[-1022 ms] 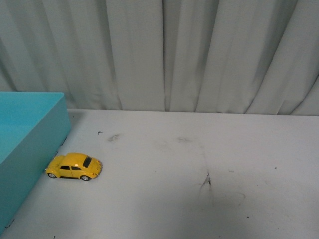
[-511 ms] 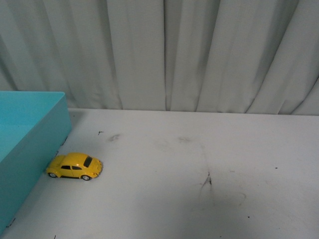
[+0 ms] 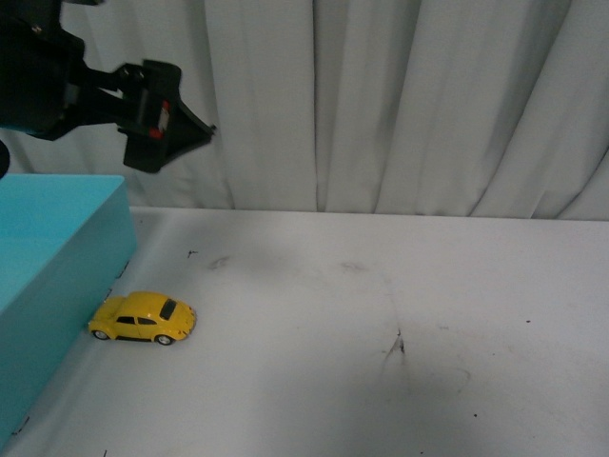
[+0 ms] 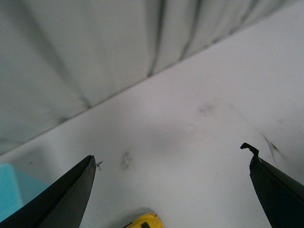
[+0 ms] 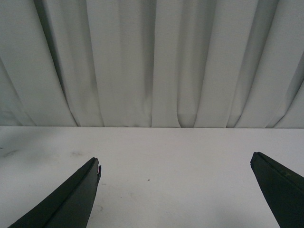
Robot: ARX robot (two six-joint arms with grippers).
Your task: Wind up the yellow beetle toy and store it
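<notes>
Close in, my left tool (image 4: 168, 152) and right tool (image 5: 175, 159) both stand spread. The beetle (image 3: 143, 319), a cut-off sliver in the left wrist view, sits on the scuffed white counter (image 3: 381, 314), one end against a half-seen teal box (image 3: 57, 257). Curtain (image 3: 381, 95) behind.

You see soft, even, somewhat dim light in all views, with shadows in the folds of the pleated pale grey curtain (image 3: 381, 105) and mild grain on the white tabletop (image 3: 381, 314).

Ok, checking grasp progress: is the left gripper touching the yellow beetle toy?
Apart. The front view shows the left gripper hanging high, with clear space down to the yellow beetle toy.
</notes>
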